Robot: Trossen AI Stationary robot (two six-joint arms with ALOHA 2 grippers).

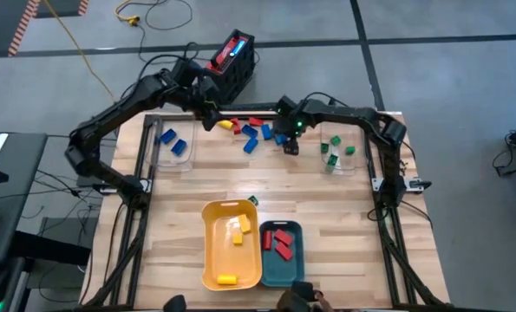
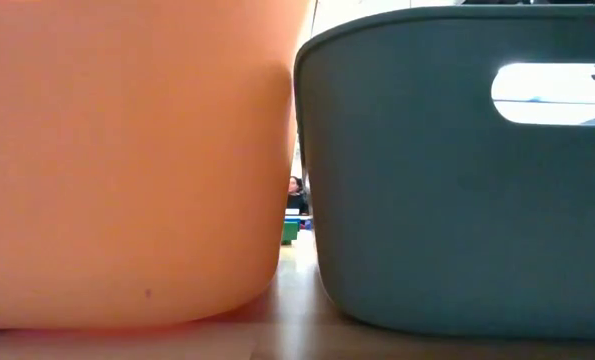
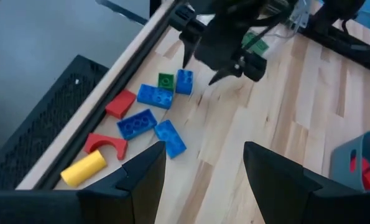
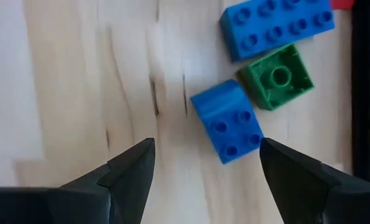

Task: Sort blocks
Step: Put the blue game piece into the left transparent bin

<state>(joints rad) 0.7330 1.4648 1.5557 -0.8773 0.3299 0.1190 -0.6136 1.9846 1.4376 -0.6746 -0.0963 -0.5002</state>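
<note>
A loose heap of blocks in red, yellow, blue and green lies near the table's far edge. My right gripper hangs open just above the heap's right end, pointing steeply down. A small blue block lies just ahead of its fingertips, with a green block and a longer blue block beyond. My left gripper is open and higher up, over the heap's left end. Below it lie a yellow cylinder, a red arch and several blue blocks.
A yellow tray with yellow blocks and a teal tray with red blocks stand at the near edge, a green block behind them. A clear container holds blue blocks, another green ones. A raised rail borders the far edge.
</note>
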